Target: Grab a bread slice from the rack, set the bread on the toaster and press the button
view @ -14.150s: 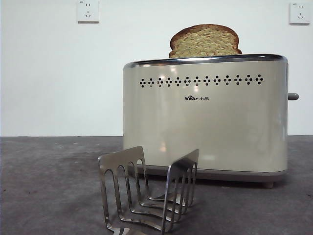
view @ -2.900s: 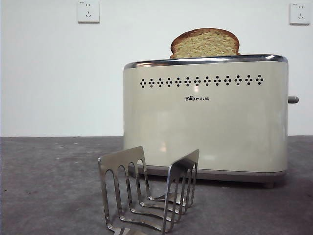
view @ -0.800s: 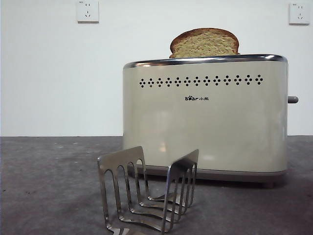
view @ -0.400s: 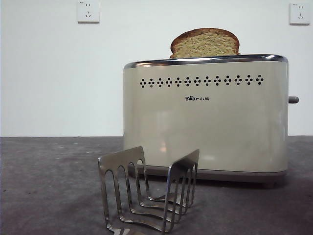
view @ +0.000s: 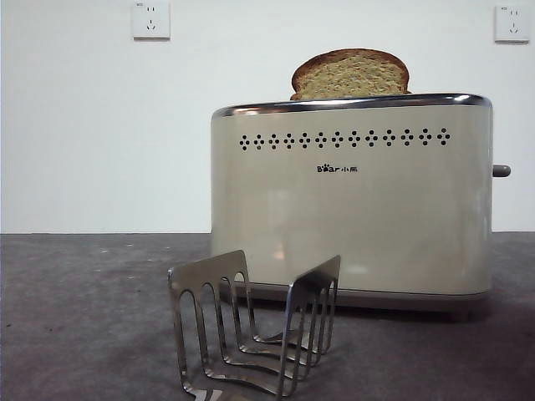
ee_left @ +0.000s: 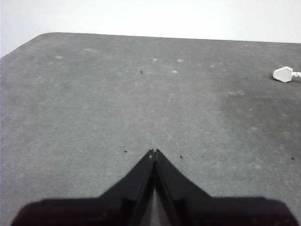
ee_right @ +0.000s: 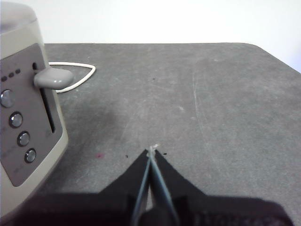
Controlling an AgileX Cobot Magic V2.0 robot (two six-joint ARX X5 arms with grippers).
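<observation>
Nearby: rack point(view: 253, 330) before toaster point(view: 351, 200) | white plug point(ee_left: 283, 74) on table point(ee_left: 94, 108)

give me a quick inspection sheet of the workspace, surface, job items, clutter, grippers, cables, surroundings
surface: dark grey table, lightly speckled, one small reddish spot by the toaster's end in the right wrist view.
job's things: slice of bread upright in the toaster, its top showing above the chrome rim; rack stands in front of the toaster, no slice in it; button at the top of its slot.
clutter: nothing seen.
grippers: left gripper shut, holding nothing, over bare table; right gripper shut, holding nothing, near the toaster's button end, touching nothing.
cables: white cord looped behind the toaster; white plug lying on the table.
surroundings: white wall, two wall sockets.
</observation>
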